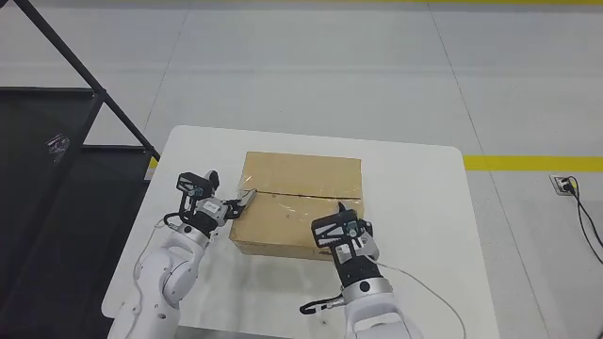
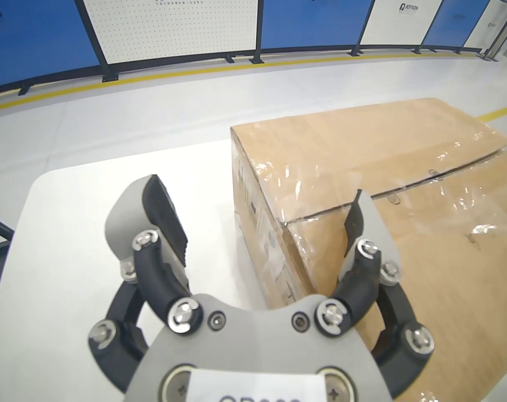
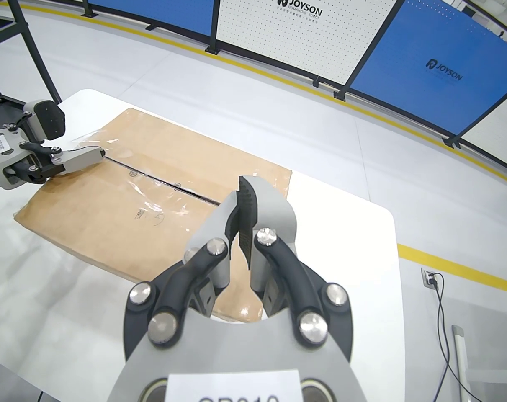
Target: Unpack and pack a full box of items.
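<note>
Pincers [image 2: 256, 186] [image 3: 247, 181]: 2; box [image 1: 301, 174]: 1

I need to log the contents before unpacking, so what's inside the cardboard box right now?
The box is closed, its top flaps meeting at a seam under clear tape, so whatever is inside is covered. The open left tool is at the seam's end.

left gripper [image 2: 255, 188]: fingers spread wide, held low, pointing across toward the robot's right | right gripper [image 3: 245, 198]: pads closed, tips seemingly touching, pointing forward away from the body, tilted slightly upward
</note>
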Motion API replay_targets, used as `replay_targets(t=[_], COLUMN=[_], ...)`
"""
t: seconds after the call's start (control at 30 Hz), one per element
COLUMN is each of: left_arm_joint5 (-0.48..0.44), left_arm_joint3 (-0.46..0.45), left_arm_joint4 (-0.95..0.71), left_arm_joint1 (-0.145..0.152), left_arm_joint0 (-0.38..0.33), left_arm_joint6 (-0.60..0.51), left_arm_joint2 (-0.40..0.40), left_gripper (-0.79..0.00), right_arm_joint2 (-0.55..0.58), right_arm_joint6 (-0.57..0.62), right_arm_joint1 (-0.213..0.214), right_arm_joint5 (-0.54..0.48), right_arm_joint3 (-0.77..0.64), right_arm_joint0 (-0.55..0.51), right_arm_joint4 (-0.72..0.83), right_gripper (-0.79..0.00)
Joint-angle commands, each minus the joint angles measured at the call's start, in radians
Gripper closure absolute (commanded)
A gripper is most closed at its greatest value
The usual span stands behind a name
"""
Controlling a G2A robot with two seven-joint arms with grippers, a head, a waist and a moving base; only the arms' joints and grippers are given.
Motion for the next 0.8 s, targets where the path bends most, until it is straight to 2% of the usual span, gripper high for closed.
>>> replay_targets(t=[0.0, 0.77], left_arm_joint5=[0.0, -0.008], left_arm_joint3=[0.005, 0.035], left_arm_joint4=[-0.003, -0.02], left_arm_joint1=[0.001, 0.015], left_arm_joint0=[-0.001, -0.014], left_arm_joint6=[0.0, 0.008], left_arm_joint2=[0.001, 0.006], left_gripper=[-0.785, -0.785], right_arm_joint2=[-0.006, -0.097], right_arm_joint6=[0.0, 0.128], right_arm_joint1=[-0.002, -0.05], right_arm_joint5=[0.002, -0.005], right_arm_joint3=[-0.003, -0.052], right_arm_joint0=[0.003, 0.111], right_arm_joint4=[-0.007, -0.076], right_gripper=[0.0, 0.0])
